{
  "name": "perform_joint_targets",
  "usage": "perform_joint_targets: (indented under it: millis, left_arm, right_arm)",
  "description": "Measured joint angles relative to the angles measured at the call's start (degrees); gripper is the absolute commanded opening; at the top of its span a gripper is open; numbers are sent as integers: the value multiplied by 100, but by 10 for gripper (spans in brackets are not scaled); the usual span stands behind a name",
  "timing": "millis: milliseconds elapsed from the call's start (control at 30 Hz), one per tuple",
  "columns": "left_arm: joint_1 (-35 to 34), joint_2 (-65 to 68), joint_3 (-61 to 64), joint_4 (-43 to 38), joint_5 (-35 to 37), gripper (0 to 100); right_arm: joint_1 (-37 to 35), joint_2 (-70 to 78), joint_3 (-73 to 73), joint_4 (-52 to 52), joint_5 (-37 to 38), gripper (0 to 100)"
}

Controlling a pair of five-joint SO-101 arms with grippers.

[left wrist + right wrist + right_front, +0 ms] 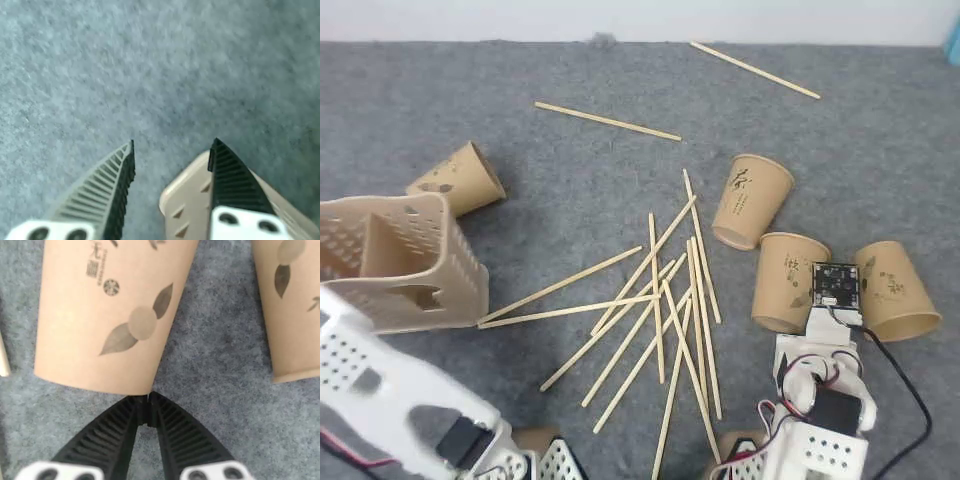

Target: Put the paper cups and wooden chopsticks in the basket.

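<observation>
The left arm (395,380) and right arm (825,420) are built from white printed shells, with a black servo (460,440) set between parts. The left end effector (174,145) and right end effector (149,400) are fitted with black, ribbed, tapering fingers (112,190) on white mounts pierced by dark screw holes (38,233). A black board (835,285), a black cable (905,375) and thin red wires (767,410) are carried on the right arm.

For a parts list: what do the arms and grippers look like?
The left arm and right arm are white plastic shells with cut-outs. The left gripper and right gripper have black, ridged, pointed fingers. A black cable runs beside the right arm.
</observation>
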Motion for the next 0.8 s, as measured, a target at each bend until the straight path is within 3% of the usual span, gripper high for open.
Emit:
perform_joint_targets:
  millis: [133,233,533,800]
  left_arm:
    - [202,-1046,1240,-88,-114,227]
    - [237,-1380,1670,-703,141,225]
    - [211,-1407,1855,-2541,1046,225]
    - [316,-1257,1829,-3921,1240,225]
  right_arm:
    - [0,0,0,0,0,8]
    - [0,0,0,0,0,8]
    - [0,0,0,0,0,8]
    - [0,0,0,0,0,8]
